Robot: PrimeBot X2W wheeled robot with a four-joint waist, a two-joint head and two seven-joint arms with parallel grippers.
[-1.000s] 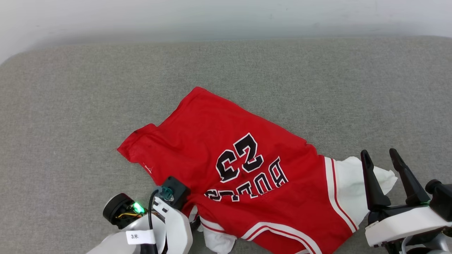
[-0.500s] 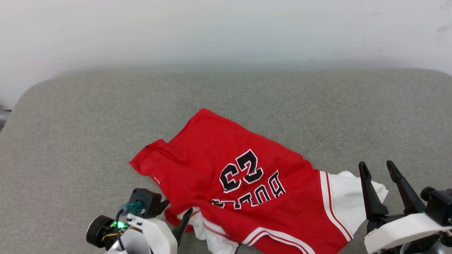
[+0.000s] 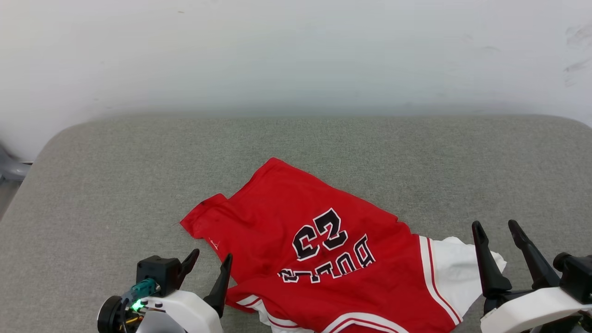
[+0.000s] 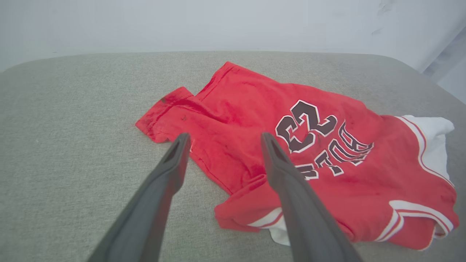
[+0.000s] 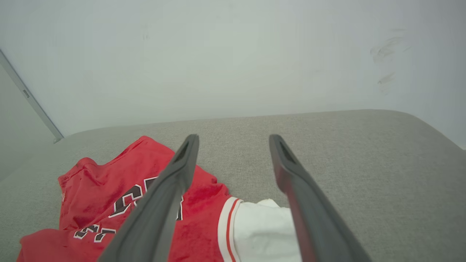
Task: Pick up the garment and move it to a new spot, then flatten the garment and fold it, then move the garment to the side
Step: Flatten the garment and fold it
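Note:
The garment (image 3: pixel 296 217), a red jersey with white sleeves and a black "BULLS 23" print facing up, lies rumpled on the grey cushion, print upside down to me. My left gripper (image 3: pixel 210 257) stands open at the garment's near left edge, holding nothing. From the left wrist the garment (image 4: pixel 255 120) spreads ahead and to the right, and the open gripper (image 4: pixel 222 136) hovers over its left part. My right gripper (image 3: pixel 497 225) is open beside the white sleeve (image 3: pixel 455 270). In the right wrist view the gripper (image 5: pixel 233 137) is over the garment (image 5: pixel 94 196) and its sleeve.
The grey cushioned surface (image 3: pixel 115 185) runs wide to the left and behind the garment, ending at a pale wall (image 3: pixel 296 55). Its rounded left corner drops off at the far left, where a grey object (image 3: pixel 9 169) shows.
My left gripper has opened wider, risen from the garment's near left edge and pulled back left. The head camera has tilted up, so the whole scene sits lower.

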